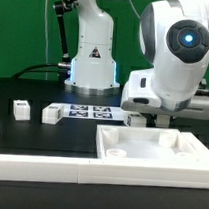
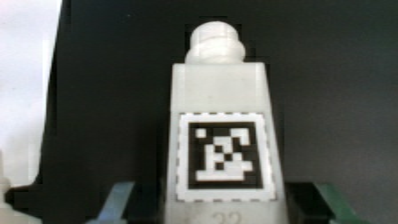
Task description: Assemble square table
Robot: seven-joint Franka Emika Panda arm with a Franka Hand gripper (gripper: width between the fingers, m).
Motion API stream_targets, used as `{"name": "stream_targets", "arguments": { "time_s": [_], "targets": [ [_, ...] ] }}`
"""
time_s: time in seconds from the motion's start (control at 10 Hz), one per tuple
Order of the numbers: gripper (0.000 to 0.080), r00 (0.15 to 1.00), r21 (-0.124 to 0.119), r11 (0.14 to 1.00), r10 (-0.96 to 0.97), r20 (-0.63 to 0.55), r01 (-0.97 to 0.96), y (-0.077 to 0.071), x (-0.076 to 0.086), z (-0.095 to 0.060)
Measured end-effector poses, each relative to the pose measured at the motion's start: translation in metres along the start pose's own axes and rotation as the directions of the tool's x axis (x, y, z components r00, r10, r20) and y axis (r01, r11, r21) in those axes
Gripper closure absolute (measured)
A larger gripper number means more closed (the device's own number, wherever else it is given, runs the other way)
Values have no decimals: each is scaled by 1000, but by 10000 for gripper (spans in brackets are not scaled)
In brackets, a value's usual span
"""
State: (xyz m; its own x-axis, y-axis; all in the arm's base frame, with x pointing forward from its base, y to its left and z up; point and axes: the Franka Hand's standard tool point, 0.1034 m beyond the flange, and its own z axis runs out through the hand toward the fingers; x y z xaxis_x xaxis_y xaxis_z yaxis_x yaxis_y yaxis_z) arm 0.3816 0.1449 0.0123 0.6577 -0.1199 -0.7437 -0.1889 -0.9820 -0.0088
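Leg (image 2: 222,125) between pincer (image 2: 222,205) fingers

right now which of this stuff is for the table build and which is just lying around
For the job:
- square tabletop
- loose leg at the exterior view's left
- second loose leg
- tagged leg between the fingers of the claw

Just lying about:
- marker board
- long white border bar
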Motion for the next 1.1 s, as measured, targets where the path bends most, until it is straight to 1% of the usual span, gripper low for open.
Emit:
{"name": "stream_targets", "arguments": {
  "time_s": [0.1, 0.3, 0.4, 0.5, 0.6, 0.8, 0.9, 1.0, 1.1],
  "targets": [
    [509, 1000, 4, 1000, -6, 11, 6, 2, -3, -11],
    [509, 999, 23, 999, -23, 24, 22, 9, -8, -44],
    [509, 1000, 31, 999, -18, 24, 17, 13, -11, -56],
    [509, 1000, 38, 999, -14, 16, 13, 16, -11, -65],
    [509, 1000, 40, 999, -15, -17, 15, 14, -7, -65],
    [509, 1000, 39, 999, -15, -19, 16, 13, -7, -64],
    [509, 996, 47, 999, -19, -86, 23, 11, 0, -70],
    [509, 992, 52, 998, -27, -126, 34, 13, -3, -82],
    [509, 984, 60, 997, -31, -177, 42, 12, -2, -96]
  ]
}}
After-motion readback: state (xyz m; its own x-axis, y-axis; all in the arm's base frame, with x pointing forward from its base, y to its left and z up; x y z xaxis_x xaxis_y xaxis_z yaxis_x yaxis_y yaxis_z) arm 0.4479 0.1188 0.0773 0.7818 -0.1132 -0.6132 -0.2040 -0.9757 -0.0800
